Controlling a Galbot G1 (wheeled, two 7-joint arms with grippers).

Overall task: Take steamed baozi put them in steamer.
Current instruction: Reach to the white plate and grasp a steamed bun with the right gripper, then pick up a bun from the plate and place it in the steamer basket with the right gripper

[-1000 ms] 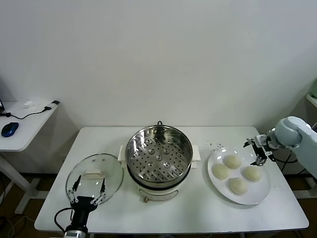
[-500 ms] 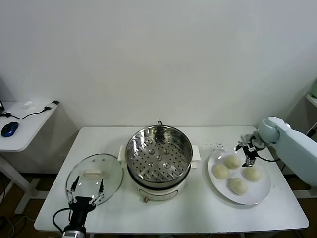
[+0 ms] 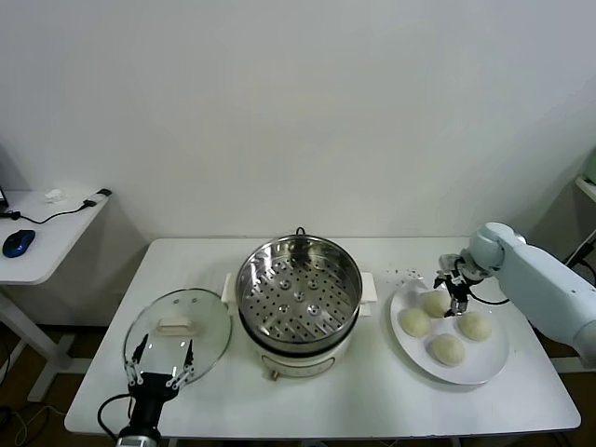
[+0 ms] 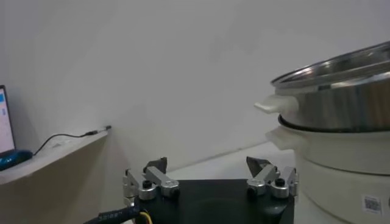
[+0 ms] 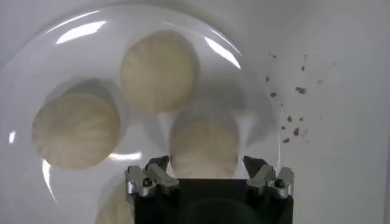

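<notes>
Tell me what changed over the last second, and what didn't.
The right gripper swung in from the plate's outer edge toward the steamer side and now straddles the back baozi on the plate, jaws open around it, nothing lifted yet. All four baozi remain on the plate. The left gripper stayed open near the glass lid.

Four steamed baozi (image 3: 445,325), pleated, round, cream-white, are clustered just right of the steamer (image 3: 299,296), none inside. The steamer is seen lidless and upright, a shiny steel pot with bare perforated tray on a cream base.
</notes>
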